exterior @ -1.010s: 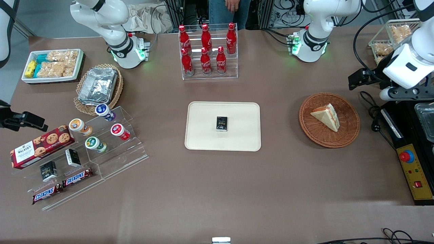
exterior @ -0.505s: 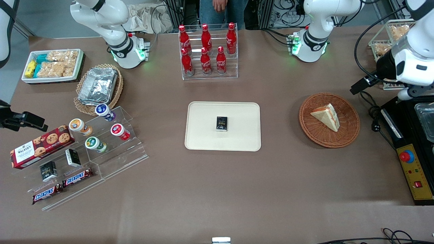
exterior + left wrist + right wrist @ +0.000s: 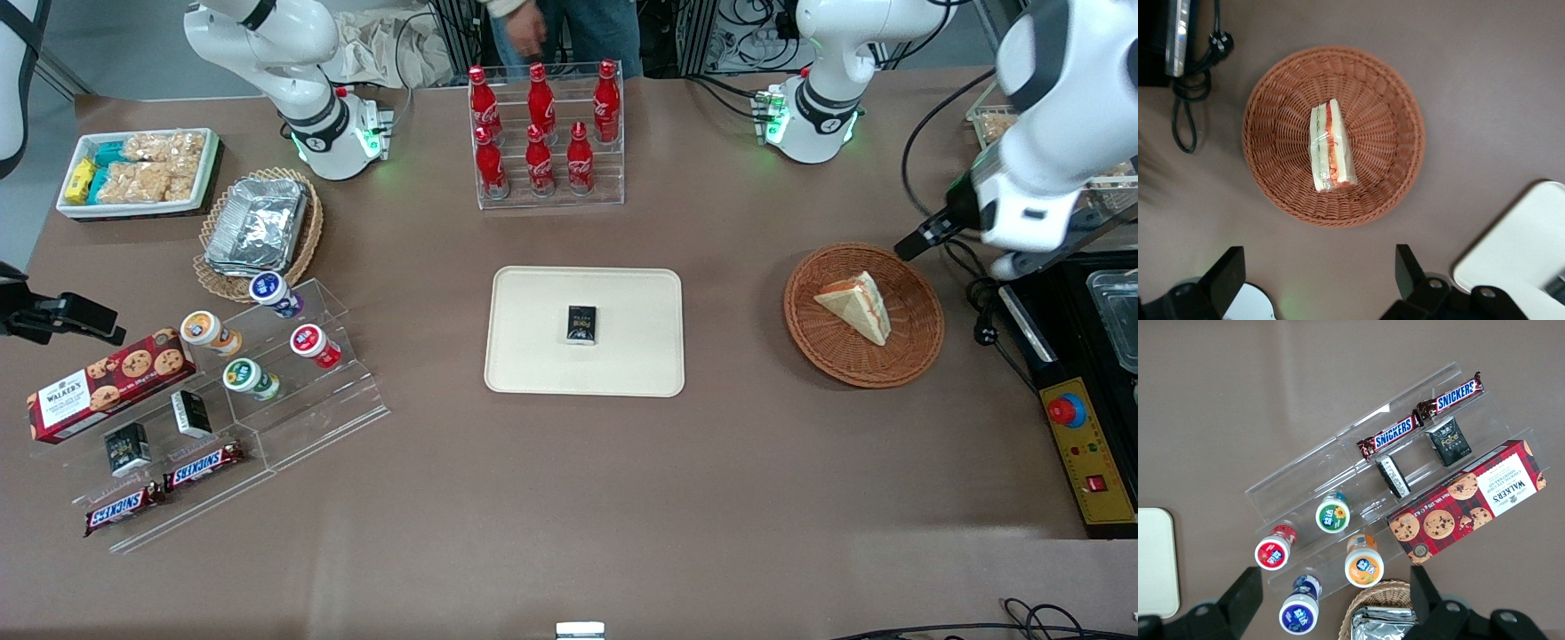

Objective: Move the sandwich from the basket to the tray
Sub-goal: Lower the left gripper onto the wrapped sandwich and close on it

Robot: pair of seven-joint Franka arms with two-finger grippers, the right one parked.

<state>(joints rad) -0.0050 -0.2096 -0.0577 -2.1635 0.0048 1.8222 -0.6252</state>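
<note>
- While your claw [image 3: 1318, 280] hangs above the woven wicker basket [image 3: 1395, 100], fingers apart, the triangular sandwich [image 3: 1330, 145] lies inside.
- Your smooth cream tray [image 3: 533, 302] holds a small black box [image 3: 582, 324].

SNICKERS bars [image 3: 1395, 435] — WALKER'S box [image 3: 1471, 503]

Left claw [image 3: 1318, 280] raised, fingers spread
</note>
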